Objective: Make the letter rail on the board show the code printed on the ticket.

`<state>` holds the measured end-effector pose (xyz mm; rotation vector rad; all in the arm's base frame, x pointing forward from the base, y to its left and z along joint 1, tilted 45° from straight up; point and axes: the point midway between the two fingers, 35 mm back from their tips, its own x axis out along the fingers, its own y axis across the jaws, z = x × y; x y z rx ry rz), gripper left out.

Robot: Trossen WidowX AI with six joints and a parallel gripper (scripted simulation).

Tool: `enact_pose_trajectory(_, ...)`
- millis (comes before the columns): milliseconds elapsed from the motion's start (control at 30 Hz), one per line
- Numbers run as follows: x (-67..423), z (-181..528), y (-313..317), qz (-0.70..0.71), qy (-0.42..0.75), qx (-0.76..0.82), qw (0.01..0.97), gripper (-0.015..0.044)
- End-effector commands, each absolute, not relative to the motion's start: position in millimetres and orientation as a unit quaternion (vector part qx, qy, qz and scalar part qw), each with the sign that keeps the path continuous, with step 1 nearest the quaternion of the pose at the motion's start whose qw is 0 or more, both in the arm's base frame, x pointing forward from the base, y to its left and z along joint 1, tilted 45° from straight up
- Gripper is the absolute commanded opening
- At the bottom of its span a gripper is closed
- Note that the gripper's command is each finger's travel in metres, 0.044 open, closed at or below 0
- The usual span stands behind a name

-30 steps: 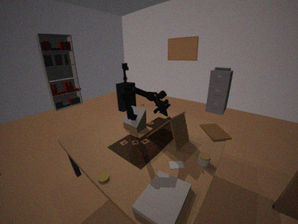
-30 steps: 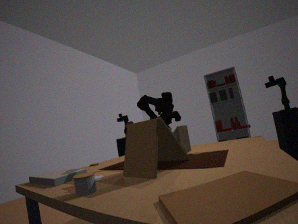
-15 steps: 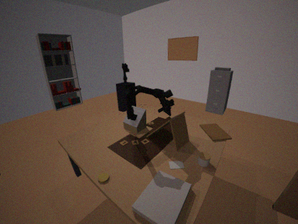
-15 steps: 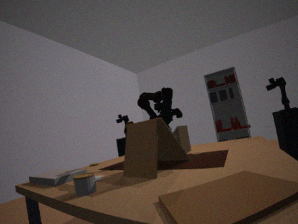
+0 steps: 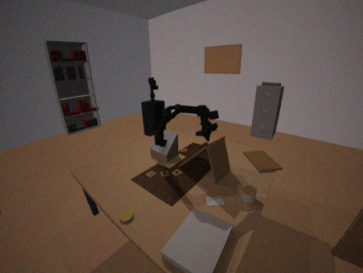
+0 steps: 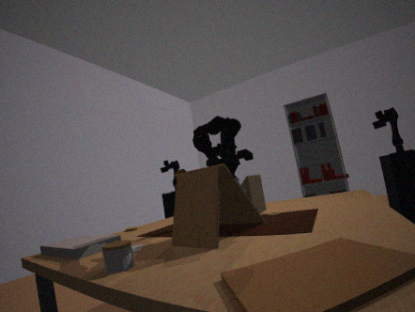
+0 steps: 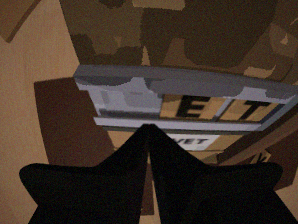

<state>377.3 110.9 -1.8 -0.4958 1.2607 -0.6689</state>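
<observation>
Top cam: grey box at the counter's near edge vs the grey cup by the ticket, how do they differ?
The grey box is flat, rectangular and far larger; the grey cup is a small upright cylinder. The box lies at the near edge; the cup stands further in, right of the ticket. The cup has a tan top. Both are grey and untouched.
</observation>
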Motion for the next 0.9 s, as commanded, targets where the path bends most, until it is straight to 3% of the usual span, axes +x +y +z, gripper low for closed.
enact_pose_trajectory(0,375.6,1.0,109.4,-0.335,0.615,-0.200,0.685,0.0000)
enact_pose_trajectory(867,382.3,-3.0,103.8,-0.335,0.615,-0.200,0.685,0.0000)
